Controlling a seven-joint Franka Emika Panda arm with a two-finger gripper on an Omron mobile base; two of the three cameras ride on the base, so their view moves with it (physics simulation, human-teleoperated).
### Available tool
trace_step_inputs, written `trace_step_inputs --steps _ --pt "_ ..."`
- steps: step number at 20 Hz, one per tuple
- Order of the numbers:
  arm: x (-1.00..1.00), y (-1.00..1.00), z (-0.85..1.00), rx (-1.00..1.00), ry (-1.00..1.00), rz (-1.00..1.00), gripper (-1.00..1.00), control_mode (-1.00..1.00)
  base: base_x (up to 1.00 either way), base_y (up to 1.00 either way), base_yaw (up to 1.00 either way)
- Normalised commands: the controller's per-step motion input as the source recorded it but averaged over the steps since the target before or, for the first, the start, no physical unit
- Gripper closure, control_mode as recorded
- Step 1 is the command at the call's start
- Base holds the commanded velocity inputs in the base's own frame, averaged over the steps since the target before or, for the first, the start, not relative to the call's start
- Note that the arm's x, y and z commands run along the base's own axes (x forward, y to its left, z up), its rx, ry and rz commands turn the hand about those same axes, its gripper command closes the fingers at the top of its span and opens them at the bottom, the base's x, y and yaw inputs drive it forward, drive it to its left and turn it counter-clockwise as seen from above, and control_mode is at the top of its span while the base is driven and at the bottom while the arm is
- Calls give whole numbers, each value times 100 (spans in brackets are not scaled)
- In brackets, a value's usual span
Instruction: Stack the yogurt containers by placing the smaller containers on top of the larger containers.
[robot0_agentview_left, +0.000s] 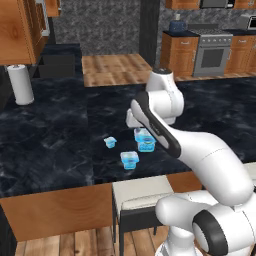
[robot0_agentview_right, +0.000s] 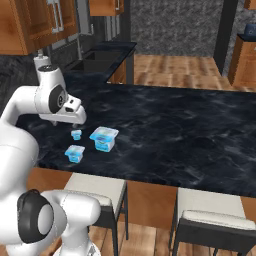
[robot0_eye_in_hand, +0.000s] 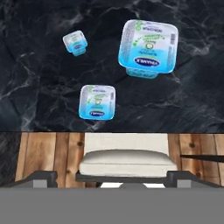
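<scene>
A padded stool (robot0_eye_in_hand: 127, 162) with a pale seat sits tucked under the near edge of a dark marbled worktop (robot0_eye_in_hand: 35, 65). Just beyond that edge stand three light-blue yogurt tubs with white rims, all upright, apart from one another and not yet stacked.

The medium tub (robot0_eye_in_hand: 97, 101) is nearest the worktop's front edge. The largest tub (robot0_eye_in_hand: 148, 47) stands farther in from the edge, off to one side of it. The tiny tub (robot0_eye_in_hand: 75, 42) stands about as far in as the largest, on the other side. In the left base view the same three appear as the medium tub (robot0_agentview_left: 129, 159), the largest (robot0_agentview_left: 145, 139) and the tiny one (robot0_agentview_left: 110, 142).

The white arm reaches over the front edge with its pincer (robot0_agentview_right: 76, 120) hanging above the tubs. Its fingers are spread nearly as wide as they go and they hold nothing.

The tubs look like thin plastic: probably light, smooth and easy to dent or tip. A gentle squeeze across two opposite flat sides, just under the rim, seems the safest hold. The medium tub would likely go onto the largest first, set down level.

A white paper towel roll (robot0_agentview_left: 20, 83) stands far off near the back corner of the worktop.
</scene>
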Motion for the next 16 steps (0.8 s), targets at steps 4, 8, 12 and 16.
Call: trace_step_inputs --steps 4,8,12,16 --pt "14 13 -29 0 4 -3 -100 -100 0 0 0" --pt "15 16 -39 0 0 -2 -100 -100 0 0 0" --pt "24 8 -31 0 0 -2 -100 -100 0 0 0" --pt "18 3 -29 0 1 -1 -100 -100 0 0 0"
